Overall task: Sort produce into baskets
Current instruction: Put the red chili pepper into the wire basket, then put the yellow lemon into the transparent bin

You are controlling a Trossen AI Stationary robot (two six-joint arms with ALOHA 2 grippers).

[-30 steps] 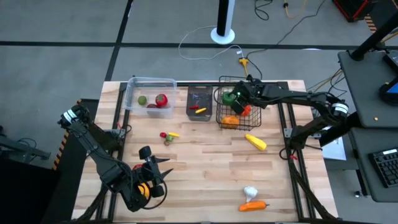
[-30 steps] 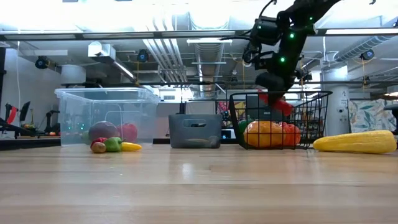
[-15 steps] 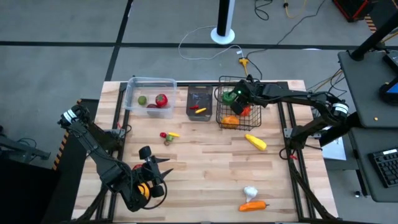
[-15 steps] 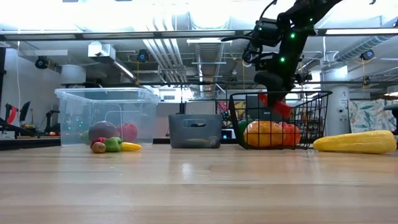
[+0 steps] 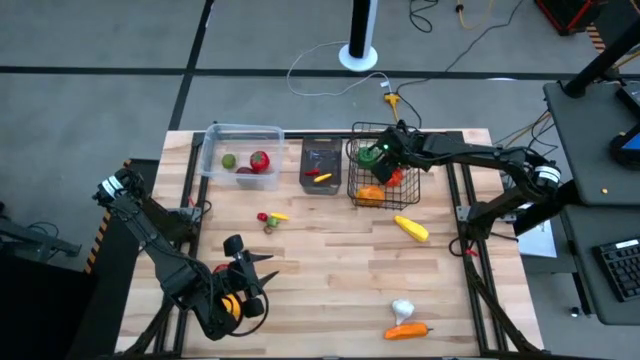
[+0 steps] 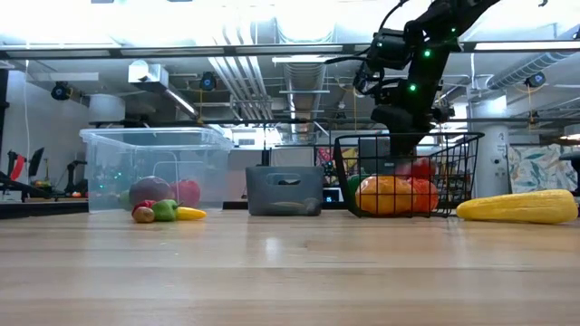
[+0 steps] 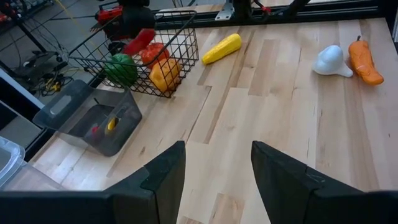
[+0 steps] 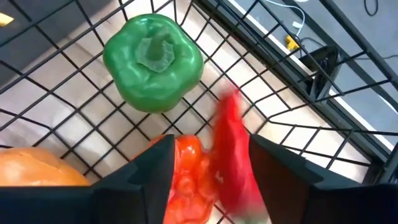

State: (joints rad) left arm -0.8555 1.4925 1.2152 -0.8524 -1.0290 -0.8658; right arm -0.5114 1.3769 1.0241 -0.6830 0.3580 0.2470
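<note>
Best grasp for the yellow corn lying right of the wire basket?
Take the corn across its middle, coming straight down from above. It lies flat on the table, a long cob angled diagonally, so the fingers should close across its narrow width, turned square to its length. It sits clear of the wire basket, so both sides are free.

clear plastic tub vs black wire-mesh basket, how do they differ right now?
The clear plastic tub has solid see-through walls; the black wire-mesh basket is open grid. The tub stands at the table's left rear, the basket further right, past the dark bin. The right gripper is over the basket; nothing is over the tub. Both already hold produce.
</note>
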